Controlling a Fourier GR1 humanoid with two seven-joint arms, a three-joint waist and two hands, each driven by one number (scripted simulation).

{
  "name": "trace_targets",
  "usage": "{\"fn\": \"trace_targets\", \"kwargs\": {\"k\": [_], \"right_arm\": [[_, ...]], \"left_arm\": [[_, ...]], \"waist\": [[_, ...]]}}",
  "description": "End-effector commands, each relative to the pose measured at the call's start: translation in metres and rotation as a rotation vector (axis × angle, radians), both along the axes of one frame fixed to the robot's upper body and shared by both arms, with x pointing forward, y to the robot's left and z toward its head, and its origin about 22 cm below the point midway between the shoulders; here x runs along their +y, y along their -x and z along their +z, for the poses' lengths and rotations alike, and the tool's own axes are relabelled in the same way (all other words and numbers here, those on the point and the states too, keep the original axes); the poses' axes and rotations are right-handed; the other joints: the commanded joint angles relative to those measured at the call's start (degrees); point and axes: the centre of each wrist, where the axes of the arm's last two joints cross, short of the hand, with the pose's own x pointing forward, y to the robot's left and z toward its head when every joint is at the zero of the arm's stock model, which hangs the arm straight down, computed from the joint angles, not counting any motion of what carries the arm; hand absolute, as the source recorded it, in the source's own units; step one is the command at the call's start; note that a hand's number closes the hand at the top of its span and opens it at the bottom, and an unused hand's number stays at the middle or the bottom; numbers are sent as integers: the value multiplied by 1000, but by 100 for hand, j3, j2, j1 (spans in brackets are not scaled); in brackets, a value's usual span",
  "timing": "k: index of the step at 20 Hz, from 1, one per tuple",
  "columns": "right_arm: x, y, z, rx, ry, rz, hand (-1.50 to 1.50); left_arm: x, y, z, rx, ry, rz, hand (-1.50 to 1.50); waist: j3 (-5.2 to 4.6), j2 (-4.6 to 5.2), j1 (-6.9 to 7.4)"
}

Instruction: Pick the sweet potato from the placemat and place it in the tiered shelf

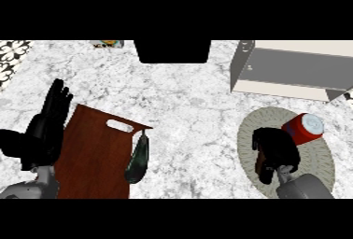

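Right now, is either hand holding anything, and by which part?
Right hand is curled over the sweet potato on the placemat; grasp point hidden. Left hand holds nothing.

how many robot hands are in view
2: the left hand rests open at the view's left beside the cutting board; the right hand curls over the placemat at right.

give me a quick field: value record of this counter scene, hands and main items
right hand: curled over a brown item on the placemat, likely the sweet potato, mostly hidden
left hand: open, fingers up, resting at the left edge
placemat: round, woven, at the right
red can: on the placemat, beside the right hand
tiered shelf: grey, beyond the placemat at top right
cutting board: brown, with a handle hole, at the left
dark vegetable: long, lying at the board's right edge
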Motion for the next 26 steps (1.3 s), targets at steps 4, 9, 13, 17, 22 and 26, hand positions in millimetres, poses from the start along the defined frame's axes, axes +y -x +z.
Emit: {"fn": "trace_targets", "kwargs": {"k": [4,9,13,17,22,26], "right_arm": [[37,-10,55,-118,-306,-59,150],[32,1,117,-391,-532,-144,150],[28,26,166,-548,-561,-266,150],[16,30,207,-655,-490,-333,150],[-20,20,232,-685,-430,-375,150],[-38,-15,248,-710,-471,-410,150]], "left_arm": [[-7,0,2,17,7,-11,0],[18,8,4,15,-6,-9,0],[2,12,3,6,-10,2,0],[3,8,-10,14,-1,-9,0],[13,4,0,11,-7,-8,0],[-11,-11,1,9,-4,0,0]], "waist": [[53,17,39],[52,-27,-1],[50,-27,-40],[48,15,12],[51,30,40],[52,51,50]]}}
